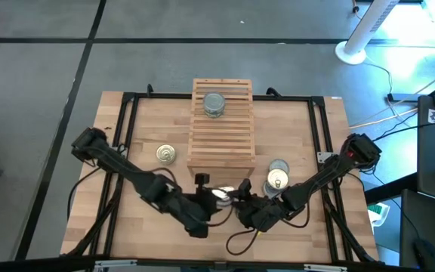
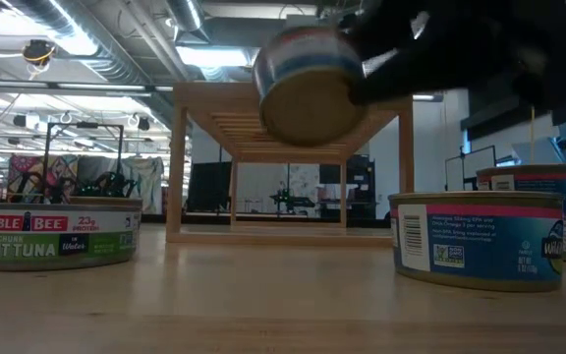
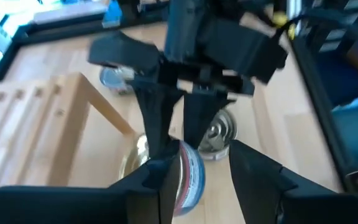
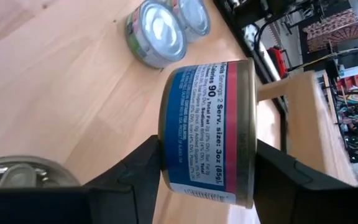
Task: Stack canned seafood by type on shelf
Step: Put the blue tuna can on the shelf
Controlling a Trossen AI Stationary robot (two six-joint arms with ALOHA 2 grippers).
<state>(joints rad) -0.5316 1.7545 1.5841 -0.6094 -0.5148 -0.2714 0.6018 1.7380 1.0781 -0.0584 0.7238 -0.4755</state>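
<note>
**Blue can held in the air between both grippers, in front of the shelf**

Starting at my left, a gold-topped can [image 1: 166,155] sits alone on the tabletop [image 1: 300,136], well apart from everything else. The left gripper [image 1: 207,198] has its fingers parted on either side of the blue-labelled can [image 4: 207,130]; from the left wrist view I cannot tell if they touch it. That can hangs on its side above the table, just in front of the shelf [image 1: 221,140]. The right gripper [image 1: 236,198] clamps it across its flat ends, fingers pressed to top and bottom.

I judge these tins stiff, dense for their size and slick on the metal faces. A grip on the ends looks firm, but the label side seems more likely to slip.

The shelf holds one grey-topped can [image 1: 214,104] near its back end; the remaining slats are bare. To the right, three more cans [image 1: 278,175] stand together on the table beside the right arm.
</note>
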